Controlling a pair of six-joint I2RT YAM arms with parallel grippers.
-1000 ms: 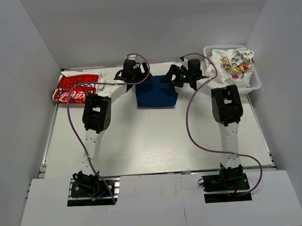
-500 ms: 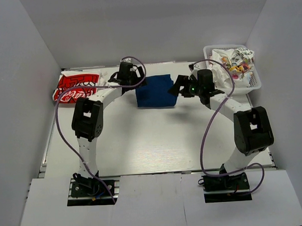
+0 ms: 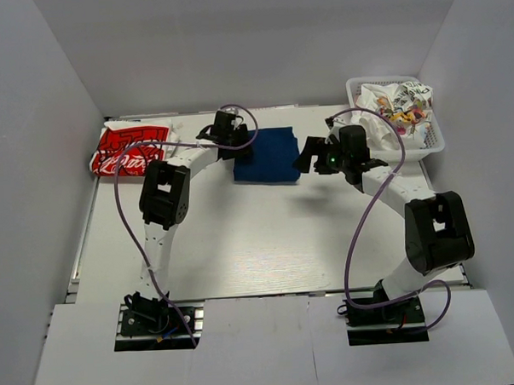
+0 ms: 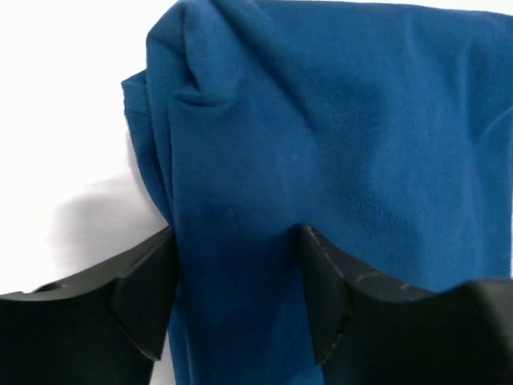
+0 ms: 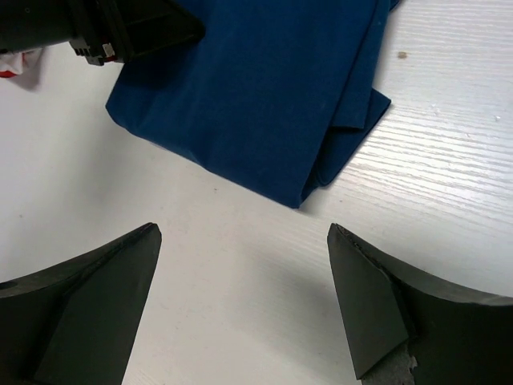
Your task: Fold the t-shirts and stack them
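A navy blue t-shirt [image 3: 268,156] lies folded into a rectangle at the back middle of the table; it also shows in the left wrist view [image 4: 337,128] and the right wrist view [image 5: 264,88]. My left gripper [image 3: 235,142] is at its left edge, jaws apart with the cloth bunching up between them [image 4: 238,241]. My right gripper [image 3: 305,161] is open and empty, just right of the shirt over bare table [image 5: 240,233]. A folded red-and-white lettered t-shirt [image 3: 129,149] lies at the back left. White printed t-shirts [image 3: 398,108] are crumpled in the basket.
The white plastic lattice basket [image 3: 432,144] stands at the back right corner. Grey walls close in the back and both sides. Purple cables loop from both arms over the table.
My right gripper has drawn back off the blue shirt to its right side. My left gripper has stayed at the shirt's left edge. The shirt now lies folded.
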